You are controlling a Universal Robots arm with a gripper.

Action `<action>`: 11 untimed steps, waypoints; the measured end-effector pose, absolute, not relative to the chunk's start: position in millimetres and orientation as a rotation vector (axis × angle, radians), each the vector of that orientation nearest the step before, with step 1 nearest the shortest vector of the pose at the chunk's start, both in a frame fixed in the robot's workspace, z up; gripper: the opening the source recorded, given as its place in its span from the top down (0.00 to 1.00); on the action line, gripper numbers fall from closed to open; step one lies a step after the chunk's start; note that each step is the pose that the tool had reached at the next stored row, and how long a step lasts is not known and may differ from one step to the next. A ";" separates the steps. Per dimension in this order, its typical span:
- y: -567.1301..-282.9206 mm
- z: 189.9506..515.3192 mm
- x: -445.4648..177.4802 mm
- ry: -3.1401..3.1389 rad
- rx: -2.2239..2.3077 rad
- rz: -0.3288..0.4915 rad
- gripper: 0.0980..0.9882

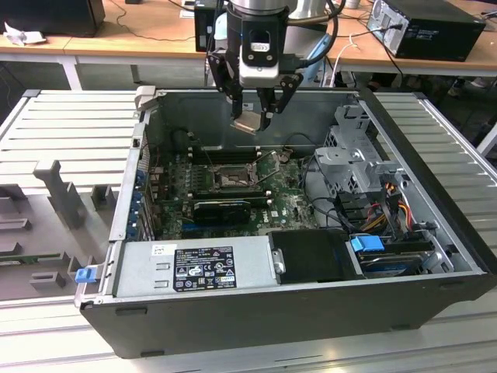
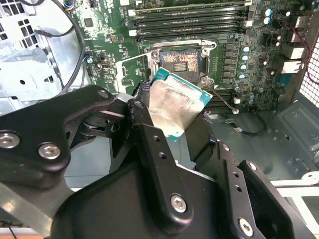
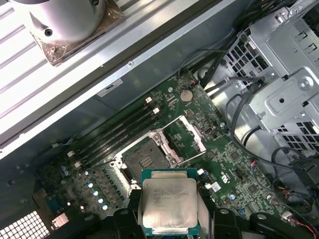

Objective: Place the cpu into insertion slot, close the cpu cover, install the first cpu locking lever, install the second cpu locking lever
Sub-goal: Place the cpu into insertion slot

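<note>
The gripper (image 1: 255,115), upper centre of the exterior view, is clamped on the cpu (image 1: 248,124), which hangs tilted between its fingers. The slot (image 1: 231,177) lies uncovered below it, mid-frame. In the first wrist view, the cpu's metal top bears faint print. A printed label sits on the power supply (image 1: 203,268), lower centre.

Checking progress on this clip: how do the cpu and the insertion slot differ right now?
The cpu has a pale silvery top with a green edge; the insertion slot has a dark centre in a grey metal rim. The cpu is held aloft by the end effector; the insertion slot sits on the board, empty. Both are square.
</note>
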State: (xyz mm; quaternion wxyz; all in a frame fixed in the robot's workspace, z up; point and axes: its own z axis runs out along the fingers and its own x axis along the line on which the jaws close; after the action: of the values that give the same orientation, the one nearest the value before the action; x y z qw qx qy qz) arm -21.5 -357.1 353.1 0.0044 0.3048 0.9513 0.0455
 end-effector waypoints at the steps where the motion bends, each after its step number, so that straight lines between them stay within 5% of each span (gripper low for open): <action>1: -357.1 353.0 -21.5 2.978 0.961 0.142 0.52; 11: -357.1 352.3 -21.6 2.949 1.040 0.142 0.52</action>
State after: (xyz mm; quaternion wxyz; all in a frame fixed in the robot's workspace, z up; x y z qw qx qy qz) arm -21.6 -357.1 352.3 0.0058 0.3321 0.9421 0.0454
